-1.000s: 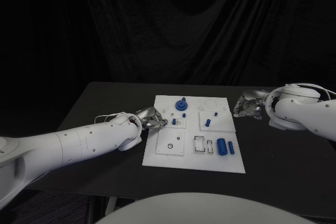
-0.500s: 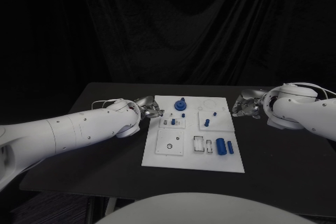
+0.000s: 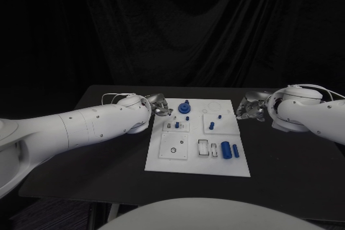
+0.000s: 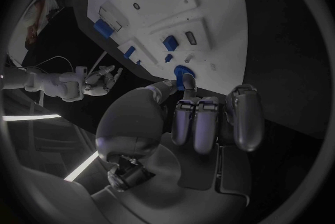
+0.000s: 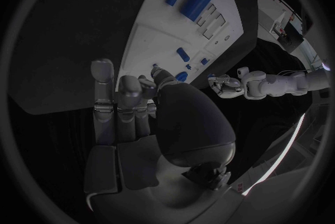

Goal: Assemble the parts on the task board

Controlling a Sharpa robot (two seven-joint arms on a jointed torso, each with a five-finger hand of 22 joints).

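Observation:
The white task board [image 3: 164, 160] lies in the middle of the black table. A blue gear [image 3: 185, 108] stands at its far edge, with small blue pegs [image 3: 177, 124] just nearer. Two blue cylinders [image 3: 227, 150] lie at the near right. My left hand [image 3: 159, 106] hovers at the board's far left corner, fingers pinched shut on a small part. In the left wrist view the gear [image 4: 183, 75] sits just past that hand's [image 4: 202, 118] fingertips. My right hand [image 3: 252, 109] hangs beside the board's far right edge, holding nothing. The right wrist view shows this hand [image 5: 129, 106] and the cylinders [image 5: 195, 0].
Bare black table [image 3: 107, 140] surrounds the board on all sides. White inset plates [image 3: 175, 145] with holes and slots cover the board's near half. A dark curtain closes off the back.
My left hand has moved along the board's left edge, away from me, to the far corner beside the gear. The right hand has hardly moved.

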